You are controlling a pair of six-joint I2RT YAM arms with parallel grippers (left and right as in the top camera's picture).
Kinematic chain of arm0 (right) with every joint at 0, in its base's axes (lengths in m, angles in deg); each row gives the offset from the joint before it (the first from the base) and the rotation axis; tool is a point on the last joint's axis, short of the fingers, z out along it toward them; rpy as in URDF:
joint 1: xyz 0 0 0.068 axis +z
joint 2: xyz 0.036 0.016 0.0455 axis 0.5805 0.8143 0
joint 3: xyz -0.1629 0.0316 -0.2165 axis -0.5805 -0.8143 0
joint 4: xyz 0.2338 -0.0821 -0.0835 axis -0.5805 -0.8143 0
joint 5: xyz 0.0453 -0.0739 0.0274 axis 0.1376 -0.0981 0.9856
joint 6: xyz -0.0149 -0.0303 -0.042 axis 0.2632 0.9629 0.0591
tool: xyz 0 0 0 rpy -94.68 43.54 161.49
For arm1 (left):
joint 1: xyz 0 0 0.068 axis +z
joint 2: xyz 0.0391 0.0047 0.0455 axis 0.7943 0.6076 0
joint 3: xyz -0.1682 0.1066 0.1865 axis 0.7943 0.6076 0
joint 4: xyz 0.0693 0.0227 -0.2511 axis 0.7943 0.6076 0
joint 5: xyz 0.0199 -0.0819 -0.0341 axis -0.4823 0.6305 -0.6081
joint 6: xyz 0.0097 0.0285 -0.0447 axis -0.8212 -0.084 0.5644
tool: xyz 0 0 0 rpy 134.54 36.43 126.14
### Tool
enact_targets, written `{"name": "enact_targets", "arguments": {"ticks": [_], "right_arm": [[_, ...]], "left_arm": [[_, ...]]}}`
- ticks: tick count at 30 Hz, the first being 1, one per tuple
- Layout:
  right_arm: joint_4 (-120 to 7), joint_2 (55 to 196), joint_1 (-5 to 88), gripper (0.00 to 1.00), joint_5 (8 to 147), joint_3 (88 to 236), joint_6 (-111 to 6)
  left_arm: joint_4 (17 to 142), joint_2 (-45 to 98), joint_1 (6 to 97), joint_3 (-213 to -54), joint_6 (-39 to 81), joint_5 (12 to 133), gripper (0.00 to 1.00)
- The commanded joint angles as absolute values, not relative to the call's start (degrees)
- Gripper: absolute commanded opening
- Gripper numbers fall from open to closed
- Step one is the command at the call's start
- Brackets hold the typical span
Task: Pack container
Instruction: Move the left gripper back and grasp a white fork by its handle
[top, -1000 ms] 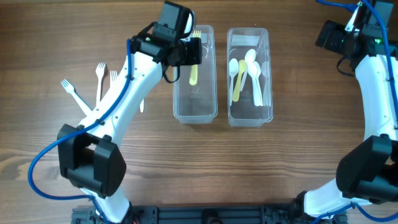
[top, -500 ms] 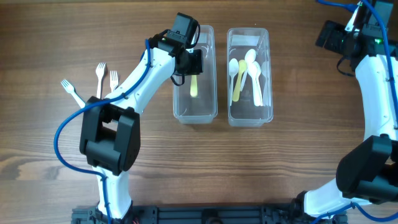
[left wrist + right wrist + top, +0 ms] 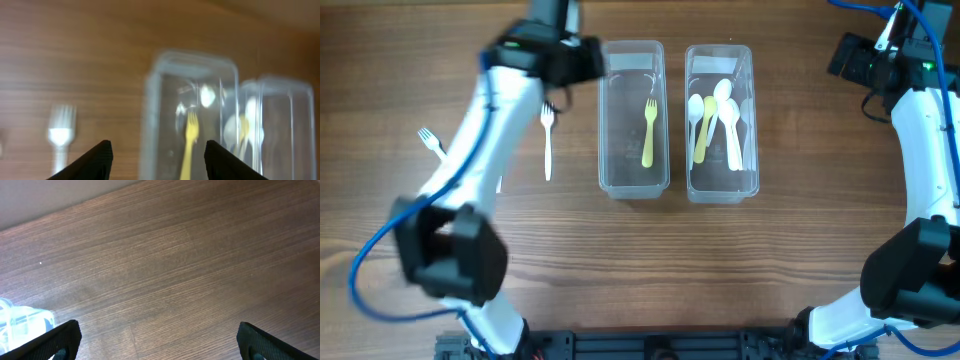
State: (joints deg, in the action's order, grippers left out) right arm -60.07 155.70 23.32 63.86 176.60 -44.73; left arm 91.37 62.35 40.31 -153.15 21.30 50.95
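Fingers (image 3: 87, 162) of the left gripper (image 3: 560, 58) stand apart and empty just beside the left container (image 3: 633, 188) holding the yellow fork (image 3: 648, 130); a hasty drop onto the flat white fork (image 3: 547, 145) nearby could skid off it or clip the container wall.

A yellow fork (image 3: 648, 132) is laid lengthwise in one clear container (image 3: 604, 150). White and yellow spoons (image 3: 730, 122) are held in the neighbouring container (image 3: 754, 150). White forks (image 3: 547, 140) are left outside.
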Motion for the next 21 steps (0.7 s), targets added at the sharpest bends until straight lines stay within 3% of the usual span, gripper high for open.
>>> {"name": "enact_targets", "arguments": {"ticks": [1, 6, 12, 14, 16, 19, 21], "right_arm": [[-59.9, 155.0, 23.4, 1.00, 62.9, 177.6, -44.8], [-59.9, 155.0, 23.4, 0.99, 62.9, 177.6, -44.8], [-59.9, 155.0, 23.4, 0.99, 62.9, 177.6, -44.7], [-59.9, 155.0, 23.4, 0.99, 62.9, 177.6, -44.8], [-59.9, 155.0, 23.4, 1.00, 62.9, 177.6, -44.8], [-59.9, 155.0, 23.4, 1.00, 62.9, 177.6, -44.8], [-59.9, 155.0, 23.4, 0.99, 62.9, 177.6, -44.7]], "left_arm": [[96.7, 59.9, 45.8, -154.0, 21.2, 47.6, 0.63], [98.2, 61.5, 47.6, -150.0, 21.2, 47.6, 0.56], [95.0, 66.8, 47.5, -144.7, 21.3, 41.5, 0.57], [94.2, 68.9, 47.5, -143.9, 21.3, 40.1, 0.63], [93.7, 70.8, 47.4, -143.7, 21.2, 40.2, 0.63], [93.1, 73.8, 47.5, -143.7, 21.2, 40.1, 0.55], [92.9, 75.9, 47.5, -143.6, 21.2, 40.1, 0.55]]}}
